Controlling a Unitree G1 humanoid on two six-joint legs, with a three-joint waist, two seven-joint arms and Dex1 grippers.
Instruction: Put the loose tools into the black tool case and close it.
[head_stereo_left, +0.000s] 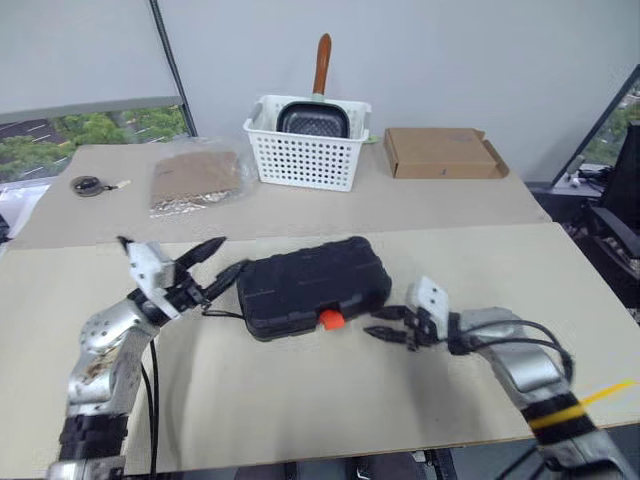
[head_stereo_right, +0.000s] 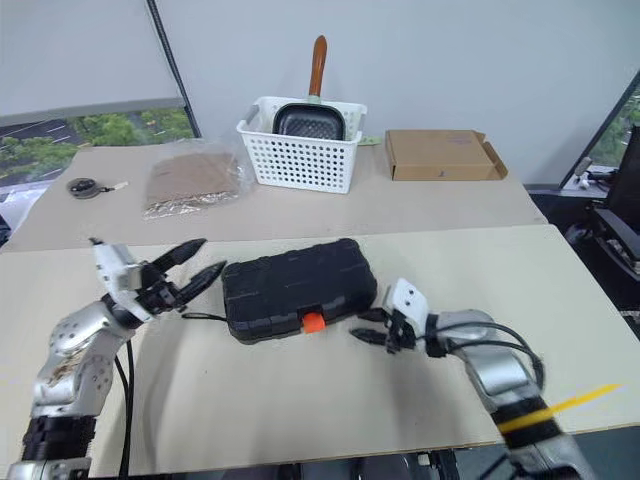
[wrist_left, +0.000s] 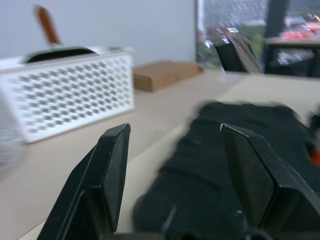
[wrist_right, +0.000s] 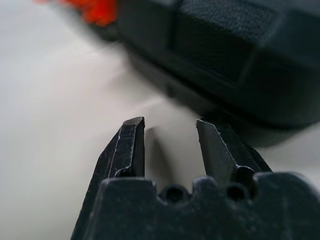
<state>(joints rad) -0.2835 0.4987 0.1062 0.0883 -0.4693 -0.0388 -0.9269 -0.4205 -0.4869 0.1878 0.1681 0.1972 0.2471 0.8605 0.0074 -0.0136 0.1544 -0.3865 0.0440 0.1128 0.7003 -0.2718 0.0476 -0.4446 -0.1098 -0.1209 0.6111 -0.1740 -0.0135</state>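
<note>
Left claw (head_stereo_left: 222, 256) is wide and empty; right claw (head_stereo_left: 383, 327) is narrow and empty, beside the shut case (head_stereo_left: 310, 284) mid-desk (head_stereo_left: 300, 400).

Closed black tool case (head_stereo_left: 312, 286) between 2 open, empty grippers.

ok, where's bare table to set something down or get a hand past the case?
Free: the front strip below the case, the wide right side below the cardboard box, and the band between case and basket. Crowded: both case ends, with the open left hand and open right hand close by.
</note>
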